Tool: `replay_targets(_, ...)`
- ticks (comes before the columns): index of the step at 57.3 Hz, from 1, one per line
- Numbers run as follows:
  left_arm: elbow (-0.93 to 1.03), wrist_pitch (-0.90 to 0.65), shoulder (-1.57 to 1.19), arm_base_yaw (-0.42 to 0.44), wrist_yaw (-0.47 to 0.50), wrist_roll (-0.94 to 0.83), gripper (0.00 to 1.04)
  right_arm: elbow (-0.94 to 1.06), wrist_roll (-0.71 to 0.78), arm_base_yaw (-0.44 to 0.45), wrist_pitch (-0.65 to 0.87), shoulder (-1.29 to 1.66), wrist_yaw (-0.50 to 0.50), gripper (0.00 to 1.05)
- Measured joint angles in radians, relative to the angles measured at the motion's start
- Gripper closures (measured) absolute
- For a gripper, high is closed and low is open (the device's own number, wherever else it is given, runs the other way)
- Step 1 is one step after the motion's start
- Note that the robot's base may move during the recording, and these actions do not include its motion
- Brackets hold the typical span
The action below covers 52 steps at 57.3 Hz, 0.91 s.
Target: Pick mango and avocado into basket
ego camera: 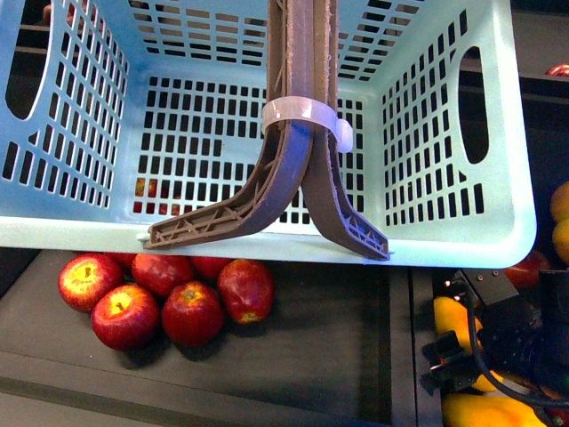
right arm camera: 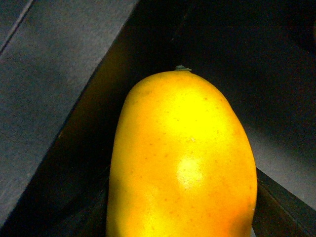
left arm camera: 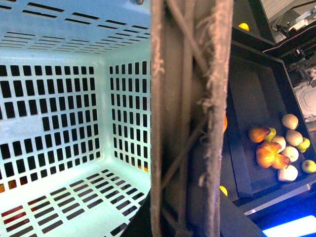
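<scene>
Basket (ego camera: 71, 233) walls fill the upper part of the front view, turquoise and slotted, with nothing lying on the floor that shows. Its two brown handles (ego camera: 293, 169) stand together in the middle, joined by a white clip (ego camera: 302, 116). In the left wrist view one handle runs close past the camera. The left gripper itself cannot be made out, so whether its fingers are clenched cannot be told.

Near and to the left, below the basket's rim, sits a cluster of red apples (ego camera: 160, 298). Near and to the right, the right gripper (ego camera: 458, 360) hangs low over yellow mangoes (ego camera: 487, 411), with oranges (ego camera: 562, 222) just beyond at the right edge. The mango (right arm camera: 182, 158) fills the right wrist view, stem end away from the camera, lying against a dark tray wall (right arm camera: 54, 98). Whether the fingers grip it cannot be told.
</scene>
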<state>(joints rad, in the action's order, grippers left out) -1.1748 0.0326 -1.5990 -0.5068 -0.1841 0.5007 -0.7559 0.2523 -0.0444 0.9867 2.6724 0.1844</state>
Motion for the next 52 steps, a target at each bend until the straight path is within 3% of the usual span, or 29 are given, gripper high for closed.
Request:
replay_targets(12,0.000,0.000,0.000,0.000,0.001,0.000,0.99,0.032,-0.033,0.051,0.002,-0.063,0.008,0.42)
replay_targets(39,0.000,0.000,0.000,0.000,0.000,0.000,0.99,-0.005,-0.118,0.366,-0.182,-0.412,0.114,0.42)
replay_targets(52,0.000,0.000,0.000,0.000,0.000,0.000,0.99,0.011,-0.278,0.402,-0.281,-0.679,0.280,0.42)
